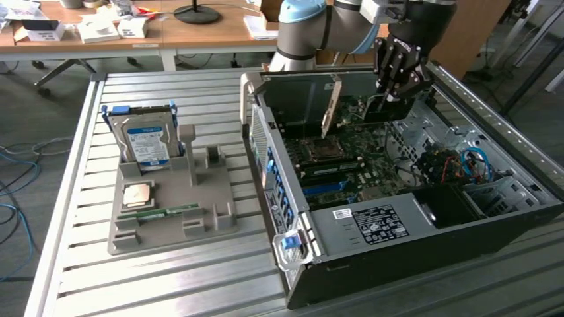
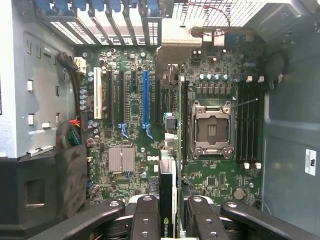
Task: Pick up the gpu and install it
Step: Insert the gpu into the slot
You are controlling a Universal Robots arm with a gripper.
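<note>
Gripper: closed on the gpu. In the wrist view we see one of the fingers on each side of the card's upper edge.
Hold: we judge the card is pinched by its long upper edge and kept on edge, so that its contact edge faces the board.
Gpu position: directly under the gripper at the upper right of the exterior view, inside the case, with the gpu hanging below the fingers.
Bracket: at the end of the card towards the case's rear wall, where we judge it has to sit.
Alignment: in the wrist view the card runs parallel to the slots, between the blue slot and the socket. We cannot tell whether it is seated.
Case: lies open side up in the right half of the exterior view.
Tray: left of centre, with the drive and memory stick, well apart from the gripper.
</note>
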